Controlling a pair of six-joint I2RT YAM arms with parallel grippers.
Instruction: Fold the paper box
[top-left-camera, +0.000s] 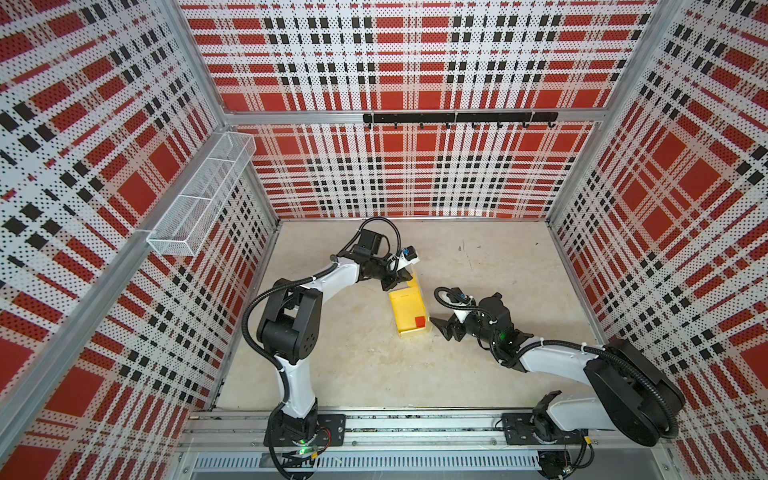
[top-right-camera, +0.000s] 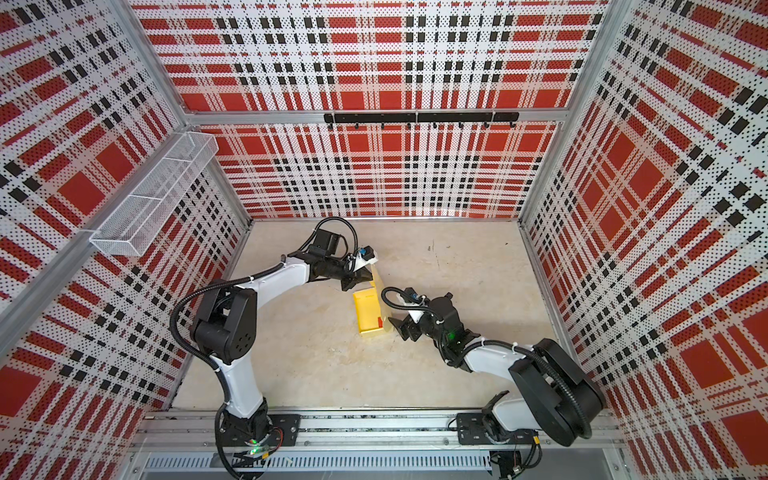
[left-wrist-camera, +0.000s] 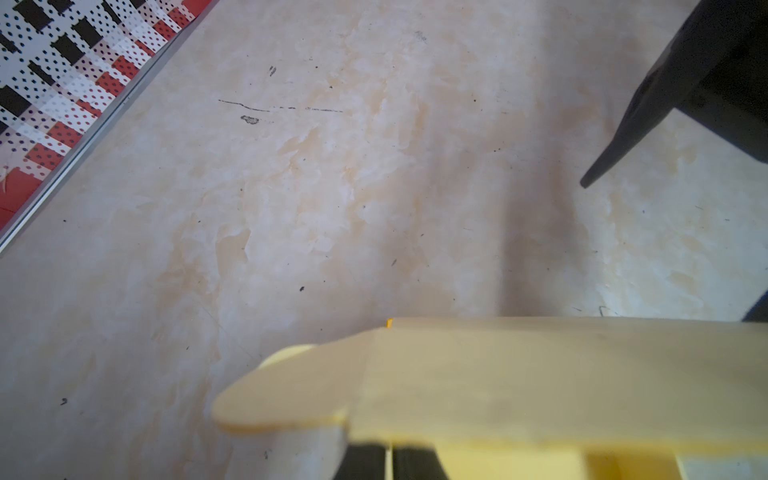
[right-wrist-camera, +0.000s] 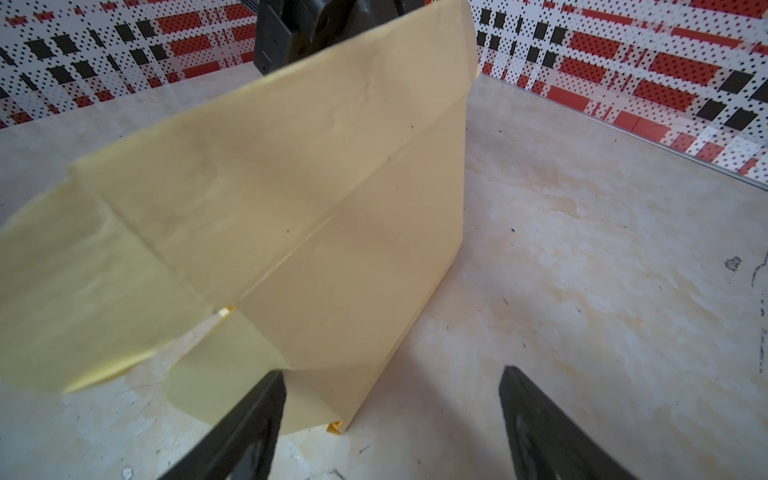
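The paper box (top-left-camera: 406, 309) (top-right-camera: 368, 311) is a pale yellow, partly folded tray in the middle of the table, with one long panel (right-wrist-camera: 332, 187) standing upright along its right side. A tiny red square (top-left-camera: 421, 321) lies inside, near its front right corner. My left gripper (top-left-camera: 394, 281) (left-wrist-camera: 390, 459) is at the box's far end, shut on the edge of that card, which shows as a thin line between the dark fingers (left-wrist-camera: 365, 461). My right gripper (top-left-camera: 439, 326) (right-wrist-camera: 395, 424) stands open at the box's front right corner, just outside the upright panel, holding nothing.
A white wire basket (top-left-camera: 199, 199) hangs on the left wall and a black hook rail (top-left-camera: 457, 118) on the back wall. Patterned walls close in three sides of the beige table (top-left-camera: 478, 374). A metal rail (top-left-camera: 415, 428) carrying both arm bases runs along the front.
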